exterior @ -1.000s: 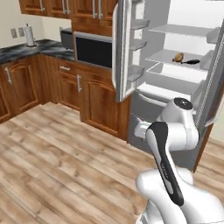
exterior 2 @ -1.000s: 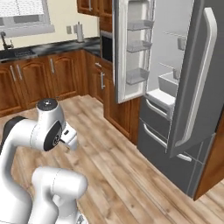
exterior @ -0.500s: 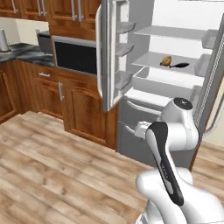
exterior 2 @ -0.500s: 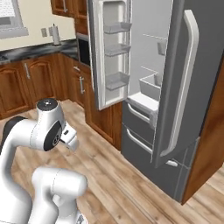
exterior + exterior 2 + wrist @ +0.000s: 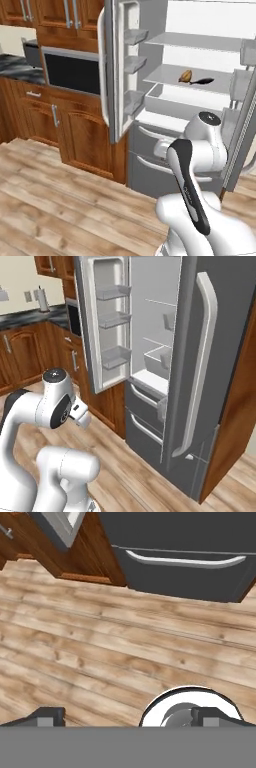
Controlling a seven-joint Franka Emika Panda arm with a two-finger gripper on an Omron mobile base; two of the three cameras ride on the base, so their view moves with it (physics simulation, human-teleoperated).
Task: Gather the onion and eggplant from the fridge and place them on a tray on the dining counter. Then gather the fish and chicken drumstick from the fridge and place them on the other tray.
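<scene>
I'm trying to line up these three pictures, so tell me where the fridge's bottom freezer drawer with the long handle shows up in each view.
Left base view: the freezer drawer sits centre, under the open fridge, partly behind the arm.
Right base view: the drawer is centre, below the open compartment, left of the fridge's right door.
Hand view: it spans the top right, handle running across.
Shared landmark: the wooden floor in front of the drawer.
</scene>
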